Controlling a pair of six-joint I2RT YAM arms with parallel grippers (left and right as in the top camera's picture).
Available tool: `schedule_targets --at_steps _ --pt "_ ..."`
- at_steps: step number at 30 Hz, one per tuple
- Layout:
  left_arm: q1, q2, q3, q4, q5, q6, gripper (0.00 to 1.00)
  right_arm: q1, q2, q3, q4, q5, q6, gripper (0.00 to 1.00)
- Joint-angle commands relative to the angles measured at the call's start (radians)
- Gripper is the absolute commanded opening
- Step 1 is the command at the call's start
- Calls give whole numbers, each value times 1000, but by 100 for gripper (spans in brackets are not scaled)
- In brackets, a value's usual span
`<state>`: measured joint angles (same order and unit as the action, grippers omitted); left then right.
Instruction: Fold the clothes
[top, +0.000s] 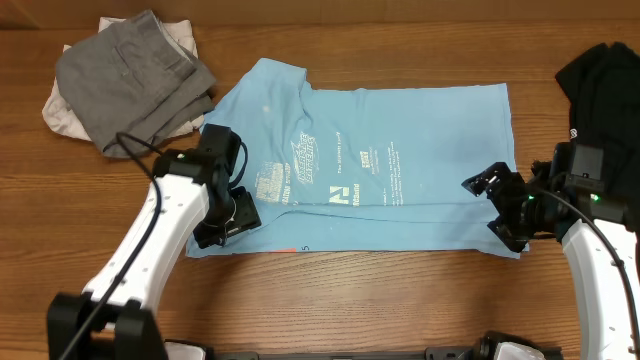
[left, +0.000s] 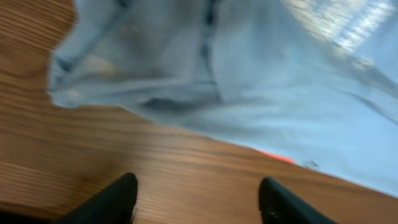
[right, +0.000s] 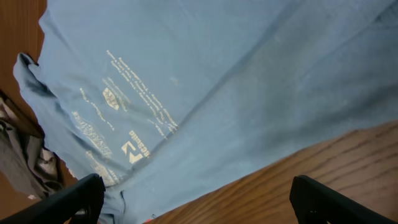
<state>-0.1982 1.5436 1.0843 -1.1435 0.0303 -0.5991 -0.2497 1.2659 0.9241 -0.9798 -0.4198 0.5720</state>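
Blue T-shirt (top: 400, 200), grey garment (top: 130, 75), black garment (top: 605, 70), one each, left end effector (left: 198, 183) apart, right end effector (right: 196, 183) apart

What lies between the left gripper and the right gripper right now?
Only the blue T-shirt: its near part runs from the left gripper to the right gripper. The overhead view shows it.

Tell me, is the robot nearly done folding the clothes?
Not yet. The blue T-shirt looks folded once along its near edge. The left gripper and right gripper, both open, hover at that edge. More folds remain, and the grey pile and black garment wait at the sides.
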Motion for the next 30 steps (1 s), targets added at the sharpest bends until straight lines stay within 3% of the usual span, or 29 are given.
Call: schedule_targets --at_steps 1,7,11,17,24,30 --pt "8 53 -1 10 -217 74 68 14 -9 -19 25 8 4 100" --pt "9 101 0 77 -352 189 66 15 -9 -22 31 20 0 100" --pt "8 133 0 125 -314 266 65 15 -9 -22 36 27 0 100" --pt "8 143 -1 156 -294 313 56 15 -9 -22 42 38 0 100" --pt "7 157 -1 180 -176 420 59 15 -9 -22 45 45 0 100" --pt "-3 158 -1 178 -172 420 59 15 -9 -22 48 45 -1 100"
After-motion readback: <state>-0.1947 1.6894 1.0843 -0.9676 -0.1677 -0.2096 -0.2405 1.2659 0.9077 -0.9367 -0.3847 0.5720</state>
